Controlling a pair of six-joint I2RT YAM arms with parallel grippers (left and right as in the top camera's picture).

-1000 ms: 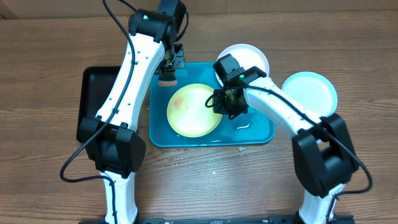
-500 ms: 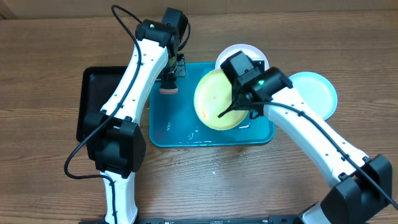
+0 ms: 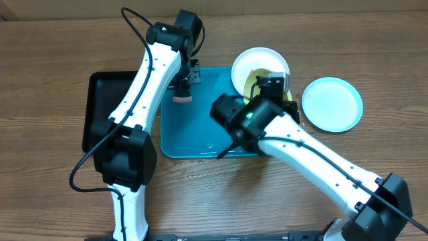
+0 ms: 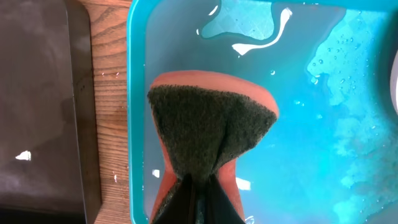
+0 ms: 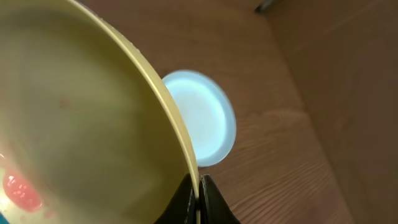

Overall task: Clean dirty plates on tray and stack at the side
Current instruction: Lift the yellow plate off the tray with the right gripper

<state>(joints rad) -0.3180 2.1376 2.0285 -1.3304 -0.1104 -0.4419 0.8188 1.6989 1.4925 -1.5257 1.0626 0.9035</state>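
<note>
Wood-grain surface (image 3: 53, 53) is seen from overhead, carrying the turquoise tray (image 3: 200, 137) with a black tray (image 3: 100, 100) beside it. Only in the left wrist view is water seen pooled on the tray's textured plastic, and the left jaws are clamped on a sponge (image 4: 211, 124) of orange foam faced with dark green scouring fibre. From above, the yellow-green plate (image 5: 81, 112) is mostly hidden under the right arm. In the right wrist view its rim is pinched between the right jaws, and a blurred red smear (image 5: 18, 186) is seen inside. The white plate (image 3: 257, 60) is partly covered. The light blue plate (image 3: 332, 104) lies apart on the wood.
</note>
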